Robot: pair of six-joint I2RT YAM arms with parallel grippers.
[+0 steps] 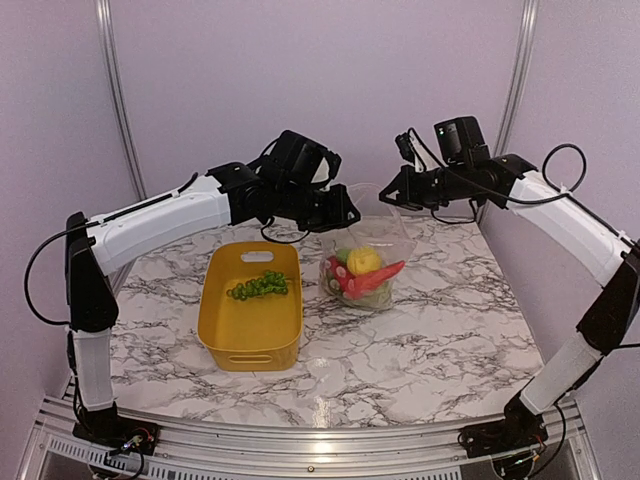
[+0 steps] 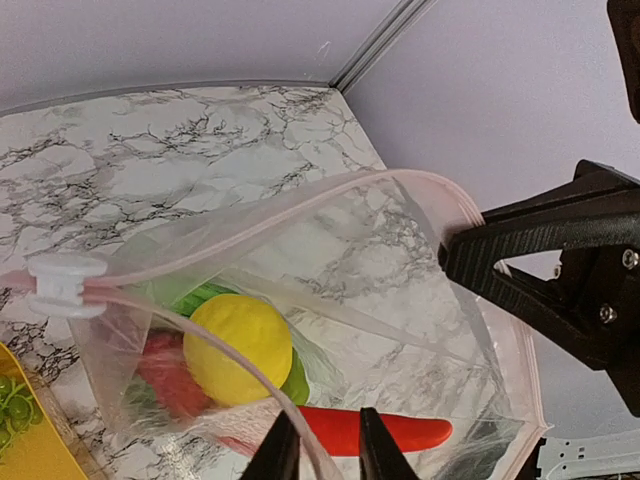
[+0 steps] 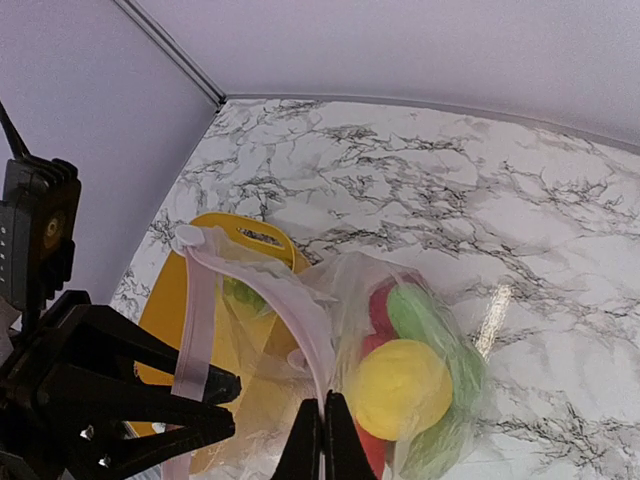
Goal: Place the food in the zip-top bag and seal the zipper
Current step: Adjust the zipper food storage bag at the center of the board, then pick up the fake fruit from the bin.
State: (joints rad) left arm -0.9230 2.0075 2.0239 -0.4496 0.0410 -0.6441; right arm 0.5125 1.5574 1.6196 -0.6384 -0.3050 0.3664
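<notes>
Bag [image 1: 368, 262] hung between my two arms above the bench [image 1: 430, 330], lemon [image 1: 364, 260], carrot [image 1: 378, 277] and greens inside, grape bunch [image 1: 260, 286] lying in the yellow bin [image 1: 250, 345]. My left gripper [image 2: 322, 450] had its jaws opening around the near mouth edge; my right gripper [image 3: 323, 440] had its jaws pressed on the far edge. I judged the mouth needed holding wide and taut, zipper [image 2: 300, 205] level, slider [image 2: 62, 285] clear, before grapes went in.

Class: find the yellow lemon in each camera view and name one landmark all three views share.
Top external: lemon centre, inside the clear bag.
Left wrist: lemon lower left of centre.
Right wrist: lemon lower right of centre.
Shared landmark: yellow bin.
</notes>
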